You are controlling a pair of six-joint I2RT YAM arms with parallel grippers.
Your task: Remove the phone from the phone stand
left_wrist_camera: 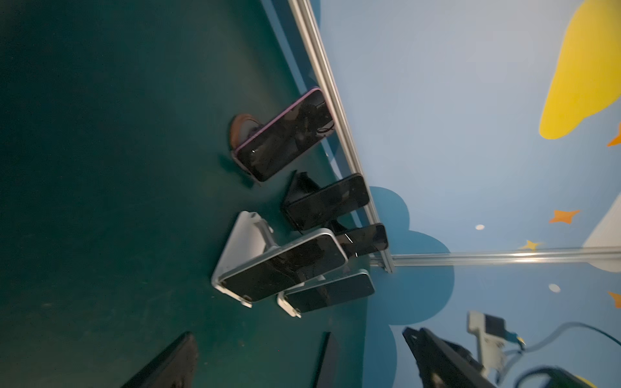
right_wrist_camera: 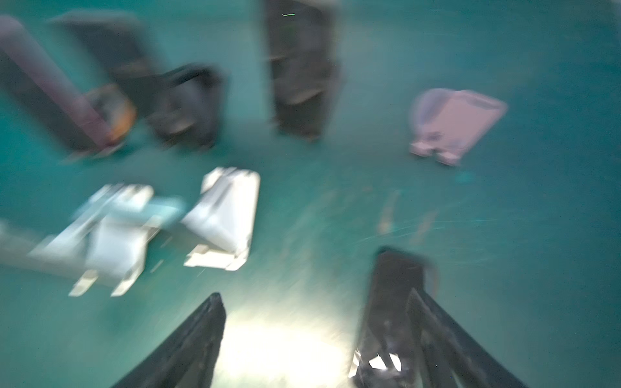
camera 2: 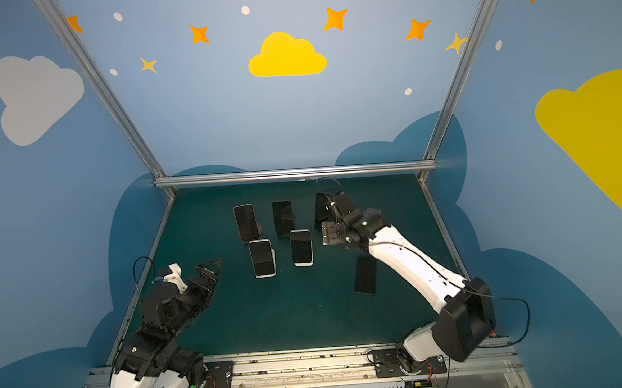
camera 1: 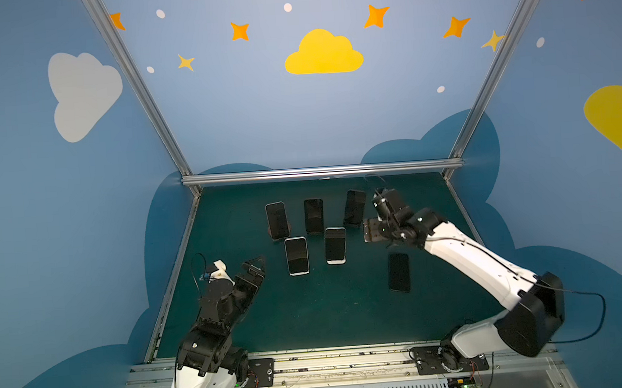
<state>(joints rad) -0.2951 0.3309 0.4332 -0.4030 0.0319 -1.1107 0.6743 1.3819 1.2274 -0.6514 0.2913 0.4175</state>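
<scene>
Left gripper (camera 1: 254, 264): hovering over the front left of the green mat (camera 1: 329, 313), fingers (left_wrist_camera: 164, 362) spread as wide as they go. Nothing between them, nothing touched.

Right gripper (right_wrist_camera: 314, 302): up over the right side of the mat, just beside the back-right phone (camera 1: 354, 207). Fingers standing well apart, no grip on anything. In the blurred right wrist view, a dark slab just inside one finger (right_wrist_camera: 437, 336), matching the phone (right_wrist_camera: 398, 285). Touching or merely beside: cannot tell through the blur.

Phone (camera 1: 398, 273): already off its stand, lying flat on the mat, screen up, to the right of the other phones and towards the front. Partly covered by the right arm (camera 2: 412, 266) in a top view.

Phone stand (right_wrist_camera: 457, 124): pale pink, bare, on the mat apart from the rest; seen only in the right wrist view, and blurred there.

Five more phones, each leaning on a stand of its own:
- Back row: pink-edged phone (camera 1: 277, 219), middle back phone (camera 1: 314, 215), and the back-right phone.
- Front row: front-left phone (camera 1: 297, 255) and front-right phone (camera 1: 335, 245), both on pale stands.
</scene>
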